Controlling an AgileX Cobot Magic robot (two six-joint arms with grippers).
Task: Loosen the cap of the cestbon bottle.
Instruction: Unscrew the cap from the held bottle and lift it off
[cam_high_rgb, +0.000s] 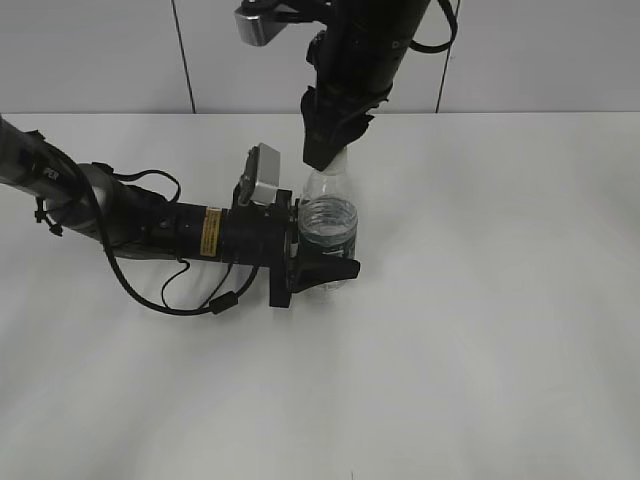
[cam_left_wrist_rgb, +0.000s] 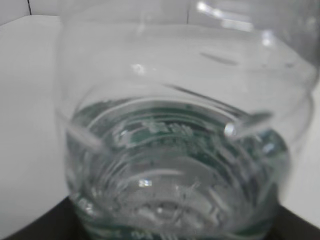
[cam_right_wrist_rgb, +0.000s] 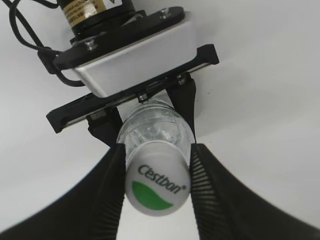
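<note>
Two grippers are on the cestbon bottle (cam_high_rgb: 326, 225) as I look at my feeds. It stands upright near the middle of the white table (cam_high_rgb: 480, 330), well out from the back wall.

From the exterior view I see the left gripper (cam_high_rgb: 325, 255) reaching in flat from the left, its black fingers clamped around the lower body of the bottle. A yellow warning sticker (cam_high_rgb: 211, 236) sits on that arm's barrel; I cannot read its print. The right gripper (cam_high_rgb: 322, 155) comes straight down from above and covers the bottle's top in this view.

My right wrist camera looks down on the cap (cam_right_wrist_rgb: 157, 184). It is white, with "Cestbon" in dark letters and a green half-circle beneath the word; the tiny mark after the name is too small for me to read. The right gripper (cam_right_wrist_rgb: 156, 172) has its two ribbed black fingers (cam_right_wrist_rgb: 200, 175) pressed against opposite sides of the cap, pinching it. Below, I see the left arm's silver camera housing and its fingers on either side of the clear bottle body.

My left wrist camera is filled by the bottle (cam_left_wrist_rgb: 175, 150) at very close range: clear ribbed plastic, water inside, and a dark green band showing through with pale lettering too blurred and warped to read.
</note>
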